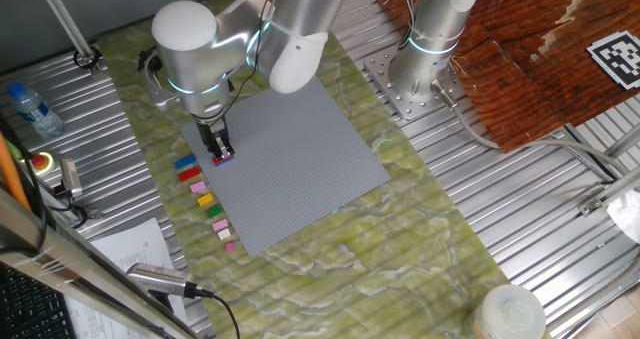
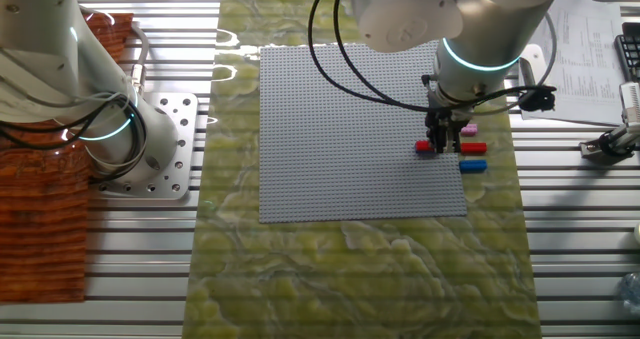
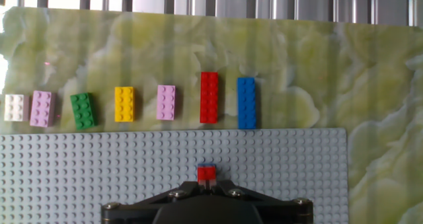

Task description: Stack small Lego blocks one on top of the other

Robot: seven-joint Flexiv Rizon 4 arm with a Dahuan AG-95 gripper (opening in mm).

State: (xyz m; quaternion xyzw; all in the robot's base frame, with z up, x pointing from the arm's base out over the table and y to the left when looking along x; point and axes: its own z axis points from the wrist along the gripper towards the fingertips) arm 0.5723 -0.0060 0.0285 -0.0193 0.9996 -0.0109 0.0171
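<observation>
My gripper (image 1: 219, 149) stands upright over the left edge of the grey baseplate (image 1: 300, 169). It is shut on a small red Lego block (image 3: 206, 174), which is at the baseplate's surface; a thin bluish edge shows under the block. The block also shows in the other fixed view (image 2: 426, 148) beside my gripper (image 2: 441, 139). In the hand view my gripper (image 3: 206, 182) is at the bottom. Loose blocks lie in a row on the mat beyond the plate: white (image 3: 14, 108), pink (image 3: 41, 108), green (image 3: 83, 111), yellow (image 3: 124, 104), pink (image 3: 166, 102), red (image 3: 209, 97), blue (image 3: 246, 102).
A second robot base (image 1: 430, 49) stands at the far side on the metal table. A water bottle (image 1: 30, 109) and papers (image 1: 130, 249) lie left of the green mat (image 1: 400, 239). A brown patterned cloth (image 1: 540, 49) is at the top right.
</observation>
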